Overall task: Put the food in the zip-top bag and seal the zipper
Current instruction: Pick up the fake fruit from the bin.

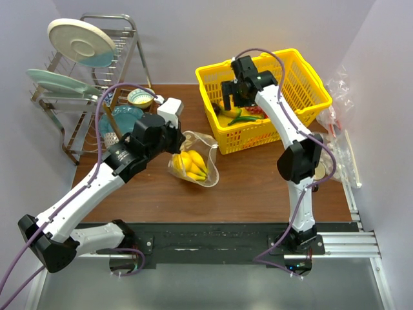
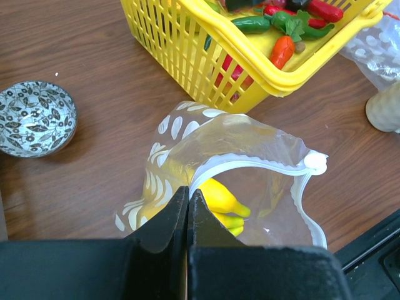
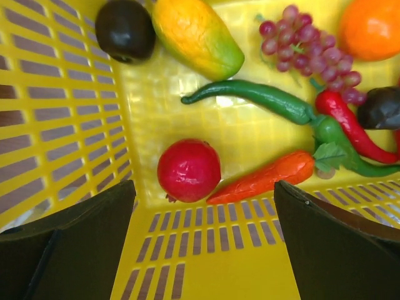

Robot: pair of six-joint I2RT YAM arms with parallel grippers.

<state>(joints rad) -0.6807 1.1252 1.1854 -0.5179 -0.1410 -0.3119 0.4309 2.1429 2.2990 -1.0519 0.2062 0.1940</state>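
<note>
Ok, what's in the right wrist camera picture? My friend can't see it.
The right gripper, jaws wide open, hangs over a yellow basket of toy food. Inside lie a red pomegranate, a carrot, a long green pepper, a red chili, a mango, purple grapes, an orange and a dark fruit.

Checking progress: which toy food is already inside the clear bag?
The yellow banana bunch; it lies inside the zip-top bag, while the mango-like fruit and long green vegetable lie in the yellow basket.
</note>
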